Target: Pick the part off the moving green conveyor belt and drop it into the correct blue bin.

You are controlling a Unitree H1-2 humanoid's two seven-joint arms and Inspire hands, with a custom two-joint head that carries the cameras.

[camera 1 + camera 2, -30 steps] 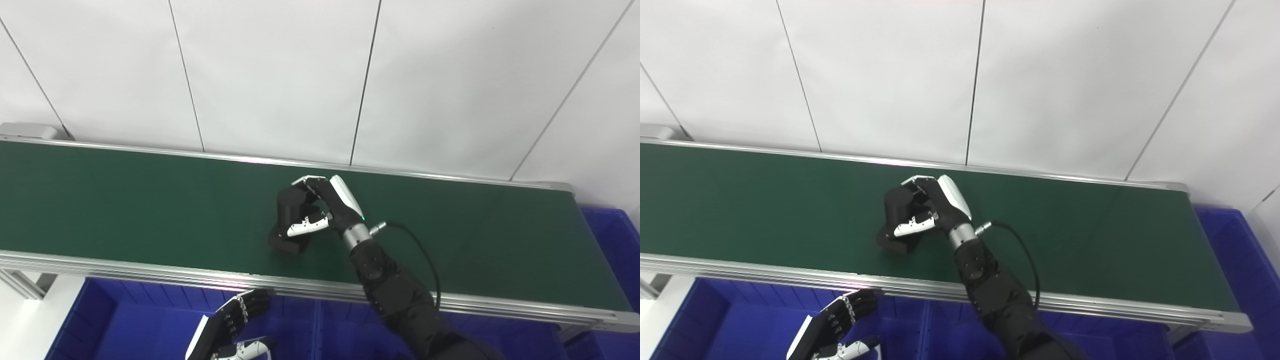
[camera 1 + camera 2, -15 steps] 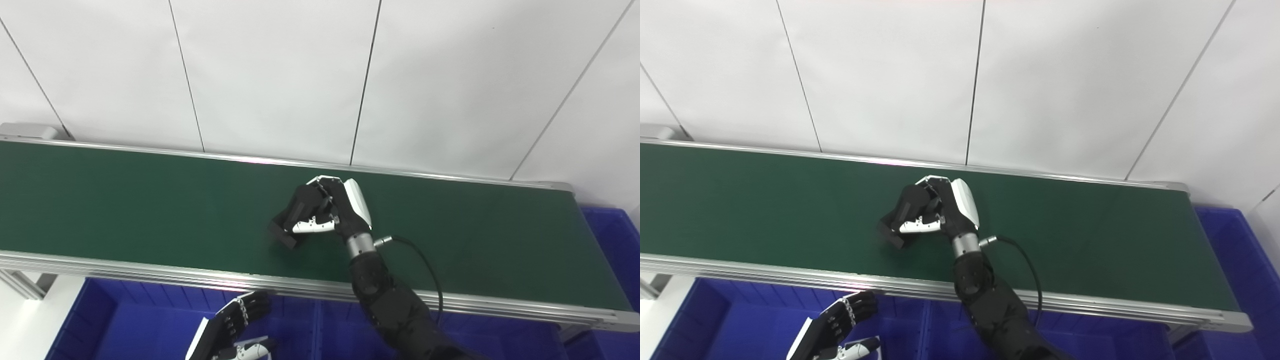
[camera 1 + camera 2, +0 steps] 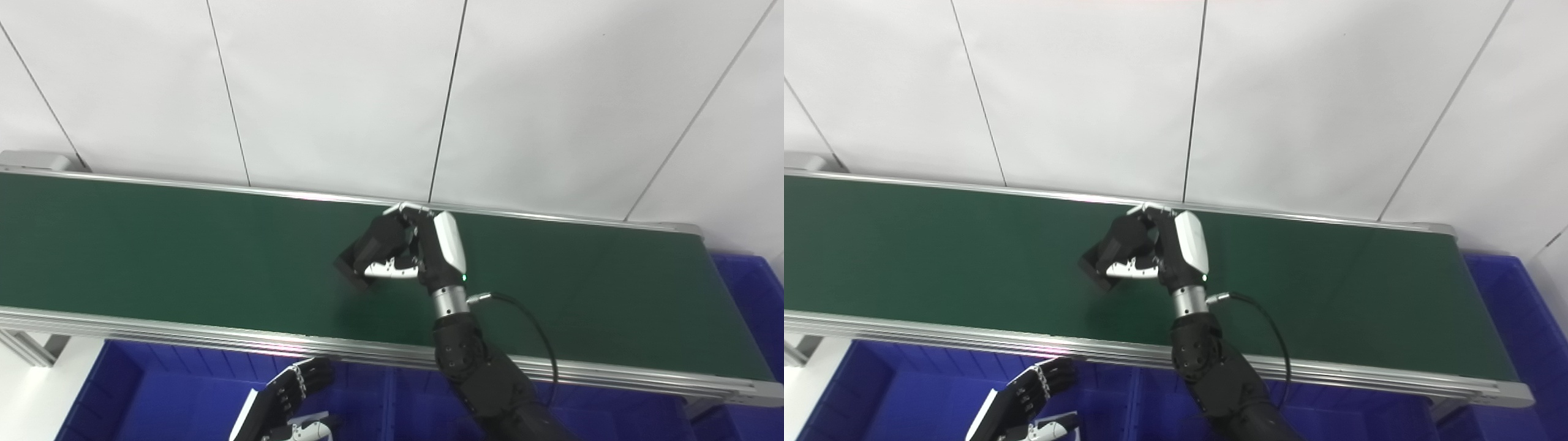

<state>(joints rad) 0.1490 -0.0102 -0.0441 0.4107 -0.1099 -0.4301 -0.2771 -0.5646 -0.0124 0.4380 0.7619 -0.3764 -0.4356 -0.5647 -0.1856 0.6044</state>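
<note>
Left hand (image 3: 278, 407): idle, fingers spread, over the blue plastic bin (image 3: 159, 398). Dark blocky part (image 3: 367, 257): tilted over the green conveyor belt (image 3: 153, 245), clasped by my right hand (image 3: 416, 254). Risk: I reckon it could slip; the grip looks shallow.

Beyond the right hand (image 3: 429, 252) stood a white panelled wall (image 3: 343, 92), its panels split by thin dark seams; one seam (image 3: 444, 116) ran down to just behind the hand. Far to the hand's left, a small grey cap (image 3: 37, 160) sat against the wall. Below and left of the hand, pale floor (image 3: 30, 398) showed beside a slanted metal strut (image 3: 24, 349).
</note>
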